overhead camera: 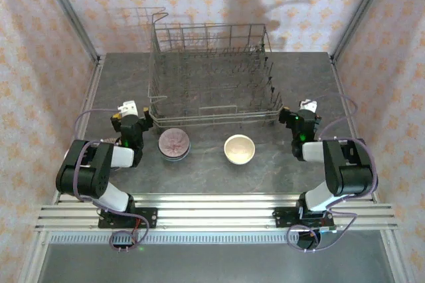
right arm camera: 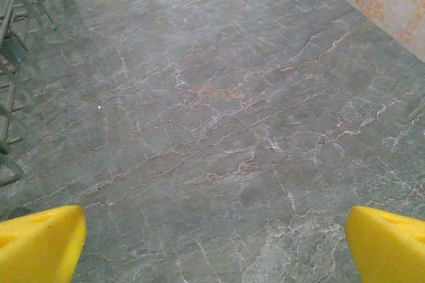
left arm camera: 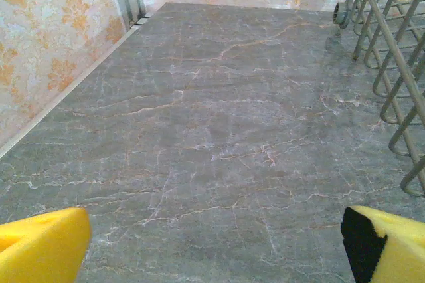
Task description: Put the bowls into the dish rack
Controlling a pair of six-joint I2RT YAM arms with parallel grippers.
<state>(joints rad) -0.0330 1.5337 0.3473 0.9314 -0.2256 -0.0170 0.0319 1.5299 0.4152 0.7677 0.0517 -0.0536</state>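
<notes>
Grey marble worktop (overhead camera: 212, 180), patterned walls (overhead camera: 40, 44) around. Left jaws spread wide, nothing between them, just left of the pink-speckled bowl (overhead camera: 174, 143). Right jaws likewise spread and empty, right of the cream bowl (overhead camera: 239, 149). Both bowls sit apart on the worktop, just in front of the dish rack (overhead camera: 212, 120).

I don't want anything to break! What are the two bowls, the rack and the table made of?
The pink bowl and cream bowl are probably glazed ceramic: smooth, thick-rimmed, slightly shiny. The rack is thin silvery metal wire, an open grid. The table looks like polished grey stone with pale veins, though it could be a printed surface.
</notes>
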